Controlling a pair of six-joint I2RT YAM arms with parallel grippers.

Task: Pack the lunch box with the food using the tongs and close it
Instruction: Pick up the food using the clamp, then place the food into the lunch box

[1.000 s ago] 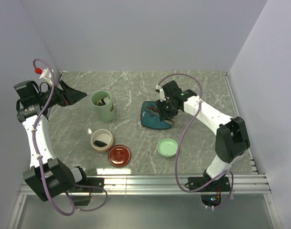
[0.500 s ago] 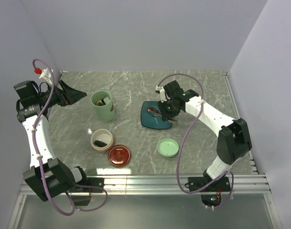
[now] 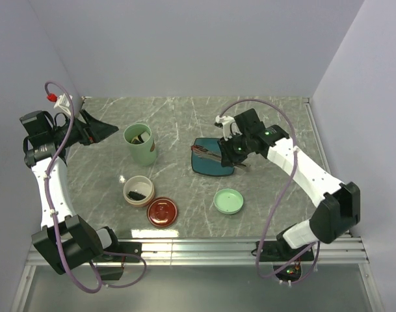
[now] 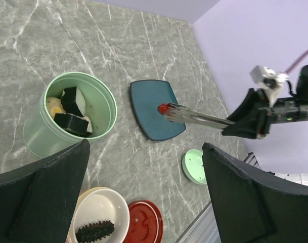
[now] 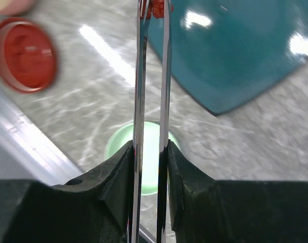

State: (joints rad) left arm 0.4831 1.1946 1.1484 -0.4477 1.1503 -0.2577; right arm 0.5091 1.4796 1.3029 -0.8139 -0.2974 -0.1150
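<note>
The right gripper (image 5: pixel 149 150) is clamped on the tongs (image 4: pixel 200 118), one finger pressing each silver arm, so the arms run nearly parallel. The tong tips are red and hold no food. From above, the tips sit over the left edge of the teal plate (image 4: pixel 154 125); whether they touch the plate cannot be told. The tongs lie roughly level, pointing left across the plate from the gripper on its right side.

The left gripper (image 3: pixel 100 129) hangs at the far left of the table (image 3: pixel 184 117) with its fingers spread wide and nothing between them.

The pot (image 4: pixel 36 134) stands upright and uncovered, left of the plate and well apart from it. Inside are black-and-white pieces (image 4: pixel 73 99) and a pale one. The green lid (image 3: pixel 228 201) lies flat on the table, near the plate's front edge. The bowl (image 4: pixel 105 205) sits in front of the pot, uncovered, with one dark piece (image 4: pixel 94 231) in it. The red lid (image 3: pixel 162 212) lies just beside the bowl on its right.
</note>
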